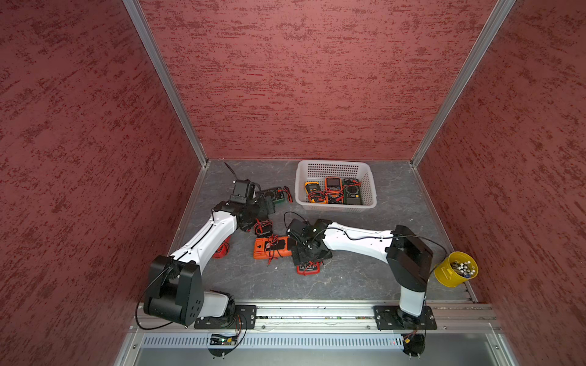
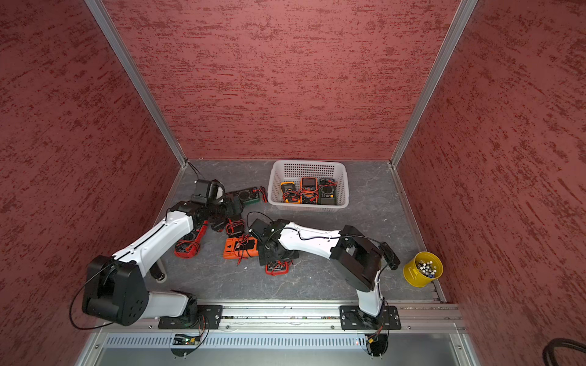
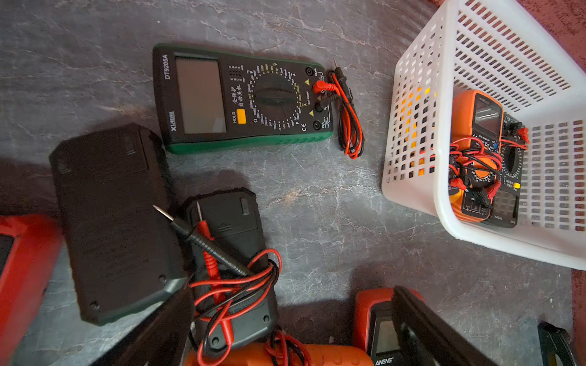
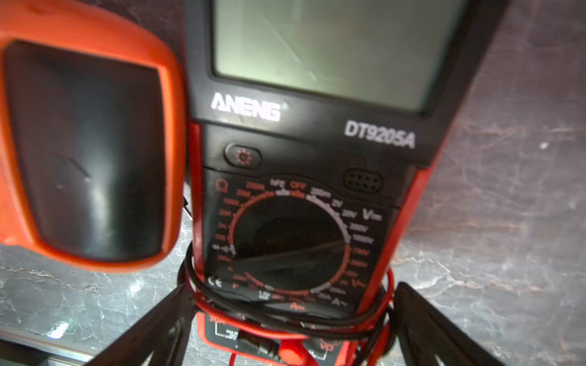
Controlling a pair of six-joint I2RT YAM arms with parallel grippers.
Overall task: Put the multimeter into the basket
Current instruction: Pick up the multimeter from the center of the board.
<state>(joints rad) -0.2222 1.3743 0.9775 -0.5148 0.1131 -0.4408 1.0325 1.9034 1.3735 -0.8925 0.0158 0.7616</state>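
Three meters (image 1: pixel 333 189) lie in the basket (image 1: pixel 336 206); my right gripper (image 4: pixel 293 286), wide open and empty, straddles the red meter (image 4: pixel 301 152), so closing on it should come next.

Your top views: high, front, looking steeply down over whole surface (image 1: pixel 348 279). Left wrist: low, facing basket (image 3: pixel 409 190), shared with top views. Right wrist: very close above red multimeter (image 4: pixel 295 142).

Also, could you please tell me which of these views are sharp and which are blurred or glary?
Right wrist view: close and soft, the red ANENG multimeter blurred, its screen washed pale. Left wrist view: sharp, the green multimeter legible. Both top views: sharp, basket evenly lit.
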